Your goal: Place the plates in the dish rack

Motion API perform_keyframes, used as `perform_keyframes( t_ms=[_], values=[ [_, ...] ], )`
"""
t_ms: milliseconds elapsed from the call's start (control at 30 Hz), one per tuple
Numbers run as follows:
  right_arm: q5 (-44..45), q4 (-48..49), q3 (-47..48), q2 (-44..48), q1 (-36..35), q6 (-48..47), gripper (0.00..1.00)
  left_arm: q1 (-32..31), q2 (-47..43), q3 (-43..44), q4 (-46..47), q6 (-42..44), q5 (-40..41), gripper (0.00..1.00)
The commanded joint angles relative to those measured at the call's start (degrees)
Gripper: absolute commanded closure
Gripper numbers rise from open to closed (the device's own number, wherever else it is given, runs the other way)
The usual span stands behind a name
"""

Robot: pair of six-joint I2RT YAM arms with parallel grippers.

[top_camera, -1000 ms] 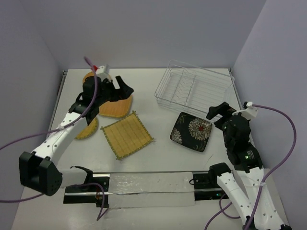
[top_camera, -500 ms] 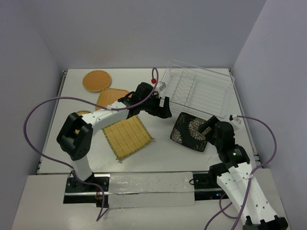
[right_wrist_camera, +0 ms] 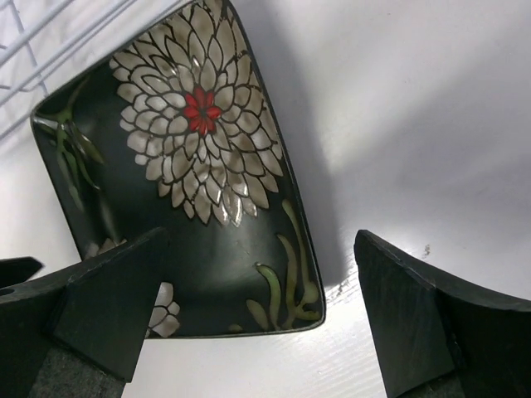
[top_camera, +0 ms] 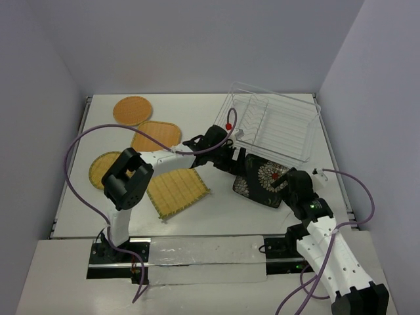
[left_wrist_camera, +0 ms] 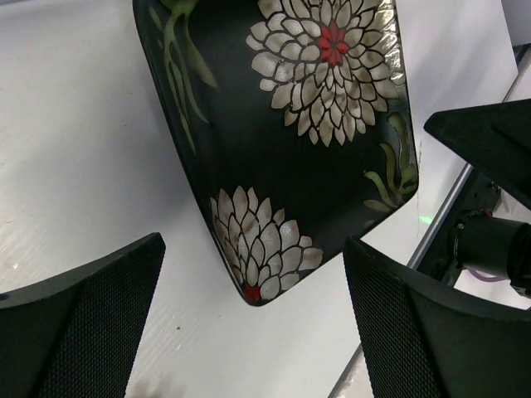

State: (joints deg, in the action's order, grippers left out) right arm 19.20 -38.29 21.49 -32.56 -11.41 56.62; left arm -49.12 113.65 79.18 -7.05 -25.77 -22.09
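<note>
Black flowered plate point(top_camera: 259, 187) lay flat on the table just before the dish rack point(top_camera: 272, 125), flanked by both empty, wide-open grippers: left gripper point(top_camera: 238, 164) at its left edge, right gripper point(top_camera: 279, 180) at its right, about equally near.

Bright, diffuse light; soft shadow beside the black plate point(right_wrist_camera: 207, 207); mild table point(right_wrist_camera: 398, 124) glare; sharp focus.

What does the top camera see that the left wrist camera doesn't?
Only the top view shows the dish rack, the orange round plate, the orange square plate, the yellow round plate and the yellow woven plate. Only the left wrist view shows the meshy pads of the left gripper. Both show the black flowered plate flat on the table, below the open left gripper.
</note>
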Motion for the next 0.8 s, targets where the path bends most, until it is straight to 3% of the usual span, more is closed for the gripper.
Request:
perform_keyframes(
  t_ms=[0, 100, 333, 500, 533, 633, 767],
  values=[
    [0.31, 7.28, -0.06, -2.17, 0.83, 0.08, 0.0, -0.68, 2.37, 1.77, 5.02, -2.48, 0.05, 0.16],
    [0.94, 8.99, -0.31, -4.61, 1.29, -0.14, 0.0, -0.67, 3.49, 2.3, 4.01, -2.74, 1.08, 0.25],
    [-2.3, 14.83, -2.8, -9.01, 3.83, -1.25, 0.0, -1.01, 4.93, -0.38, 6.3, -4.47, 3.28, 0.27],
    [-4.1, 17.64, -5.13, -11.18, 4.65, -1.19, 0.0, -1.89, 6.82, 0.39, 5.45, -4.38, 5.64, 0.36],
    [-4.29, 18.39, -5.71, -11.58, 4.75, -1.35, 0.0, -2.12, 7.31, 0.6, 5.33, -4.4, 5.57, 0.48],
    [-6.64, 20.56, -6.92, -11.95, 5.96, -2.1, 0.0, -2.12, 8.25, 0.16, 5.87, -5.29, 5.95, 0.62],
    [-9.13, 22.84, -8.23, -12.21, 6.75, -3.1, 0.0, -2.14, 9.02, 0.5, 5.47, -5.51, 6.31, 0.62]
  ],
)
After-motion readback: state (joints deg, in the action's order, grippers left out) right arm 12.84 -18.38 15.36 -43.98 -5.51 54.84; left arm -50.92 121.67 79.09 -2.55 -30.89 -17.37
